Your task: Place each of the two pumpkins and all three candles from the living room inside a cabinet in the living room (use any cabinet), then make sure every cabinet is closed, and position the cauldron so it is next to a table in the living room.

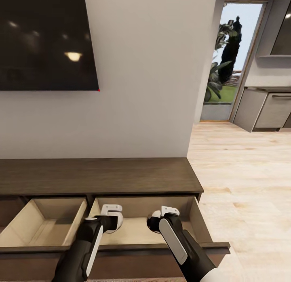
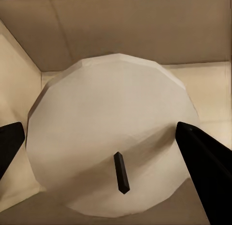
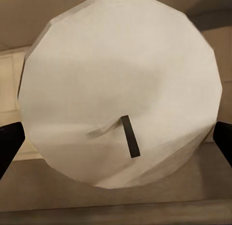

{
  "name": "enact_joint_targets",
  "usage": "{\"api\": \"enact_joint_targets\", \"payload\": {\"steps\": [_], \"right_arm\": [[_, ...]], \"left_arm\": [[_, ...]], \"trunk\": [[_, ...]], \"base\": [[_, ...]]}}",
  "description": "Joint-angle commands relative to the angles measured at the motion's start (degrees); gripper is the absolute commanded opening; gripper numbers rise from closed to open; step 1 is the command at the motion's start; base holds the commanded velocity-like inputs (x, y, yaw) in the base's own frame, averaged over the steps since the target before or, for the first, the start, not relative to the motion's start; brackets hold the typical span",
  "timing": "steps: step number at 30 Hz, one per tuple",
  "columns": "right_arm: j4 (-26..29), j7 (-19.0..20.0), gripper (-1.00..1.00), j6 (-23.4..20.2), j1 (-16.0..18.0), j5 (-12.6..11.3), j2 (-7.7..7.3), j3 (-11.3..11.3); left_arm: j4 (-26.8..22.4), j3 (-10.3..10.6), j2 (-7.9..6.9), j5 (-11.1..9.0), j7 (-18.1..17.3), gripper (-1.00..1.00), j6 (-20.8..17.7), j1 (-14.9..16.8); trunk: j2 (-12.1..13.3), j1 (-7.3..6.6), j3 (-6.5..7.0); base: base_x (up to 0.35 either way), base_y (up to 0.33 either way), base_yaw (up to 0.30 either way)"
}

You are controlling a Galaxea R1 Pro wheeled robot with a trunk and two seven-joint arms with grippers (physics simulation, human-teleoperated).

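The long dark-brown cabinet point(image 1: 101, 175) stands against the wall with two pale-lined drawers pulled out. Both arms reach down into the right drawer point(image 1: 182, 205). My left gripper point(image 1: 110, 227) is shut on a pale candle point(image 2: 111, 123). In the left wrist view I see its round top and dark wick, with a black finger point(image 2: 205, 172) against its side. My right gripper point(image 1: 158, 227) is shut on another candle point(image 3: 121, 80), which spans the gap between the two fingers point(image 3: 8, 143). In the head view the arms hide both candles. No pumpkins, cauldron or table are in view.
The left drawer point(image 1: 44, 221) is open with a bare beige floor. A dark TV screen point(image 1: 44, 39) hangs on the wall above the cabinet. To the right, light wood flooring point(image 1: 242, 185) runs to a doorway point(image 1: 228, 64) and grey kitchen units point(image 1: 266, 108).
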State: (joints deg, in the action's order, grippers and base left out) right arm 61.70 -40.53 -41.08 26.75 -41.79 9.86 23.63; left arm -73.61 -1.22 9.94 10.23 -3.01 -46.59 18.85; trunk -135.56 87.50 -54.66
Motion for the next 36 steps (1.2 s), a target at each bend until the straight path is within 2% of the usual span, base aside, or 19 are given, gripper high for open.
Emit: {"api": "enact_joint_targets", "payload": {"steps": [1,4,11,24,36], "right_arm": [[0.1,-0.5,-1.00,0.0,0.1,-0.6,-0.02,0.1],[0.0,-0.5,-1.00,0.1,0.1,-0.6,-0.02,0.1],[0.0,-0.5,-1.00,0.1,0.1,-0.6,0.00,0.1],[-0.1,-0.5,-1.00,0.1,0.1,-0.6,0.07,0.1],[-0.2,-0.5,-1.00,0.0,0.7,-0.6,0.07,0.1]], "left_arm": [[-0.1,-0.1,0.05,0.5,-0.3,-1.00,0.0,0.0],[0.0,0.0,0.05,0.5,-0.4,-1.00,0.1,0.0],[0.0,0.1,0.05,-0.7,-0.4,-1.00,0.1,0.0],[0.0,0.1,0.05,-0.8,-0.4,-1.00,0.2,0.0],[0.0,0.2,0.05,-0.7,-0.3,-1.00,0.0,0.0]], "trunk": [[-0.4,0.21,-0.24],[-1.6,0.87,-0.78],[-1.6,0.87,-0.78],[-1.6,0.87,-0.78],[-6.5,3.51,-2.93]], "base": [[0.000,0.000,0.000],[0.000,0.000,0.000],[0.010,0.000,0.000],[0.100,0.000,0.000],[0.001,0.000,0.000]]}}
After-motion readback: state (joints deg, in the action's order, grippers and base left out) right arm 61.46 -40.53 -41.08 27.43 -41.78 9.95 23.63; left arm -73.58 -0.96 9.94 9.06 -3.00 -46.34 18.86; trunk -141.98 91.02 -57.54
